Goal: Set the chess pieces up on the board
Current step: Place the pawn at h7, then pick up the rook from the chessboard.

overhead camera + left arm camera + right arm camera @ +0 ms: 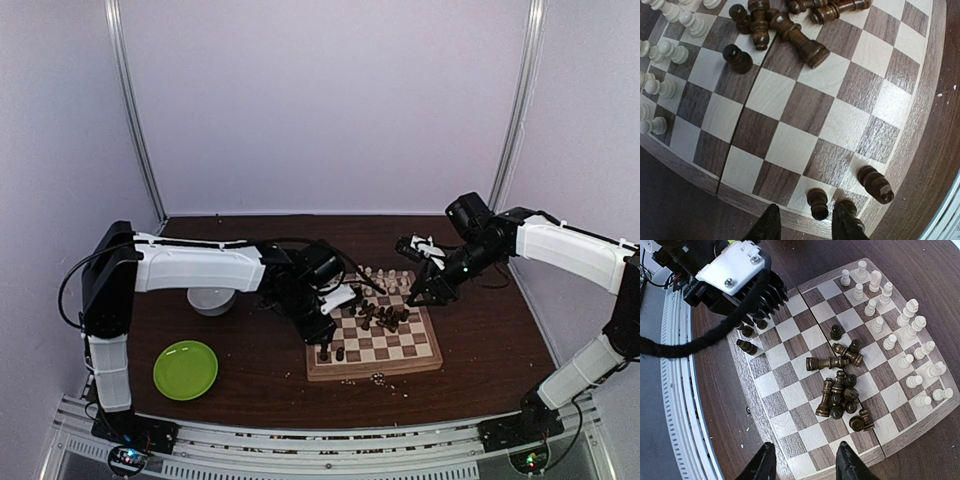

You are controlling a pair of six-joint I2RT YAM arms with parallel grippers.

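The board point(420, 350) lies in the middle of the table. Cream chess pieces point(390, 280) stand along its far rows, and dark ones lie in a heap point(385, 318) at its centre. My left gripper point(804, 220) hangs open over the board's near left corner. A dark pawn point(817, 202) stands upright between its fingers, clear of the left one. A second dark piece point(855, 209) is partly hidden behind the right finger point(846, 227), and a third point(876, 184) stands beside them. My right gripper point(805, 462) is open and empty above the board's edge, near the dark heap point(840, 395).
A green plate point(185, 369) sits near the front left and a white bowl point(212, 299) sits behind it under the left arm. Pale crumbs point(380, 378) lie in front of the board. The left arm's wrist point(735, 275) hangs over the board's corner.
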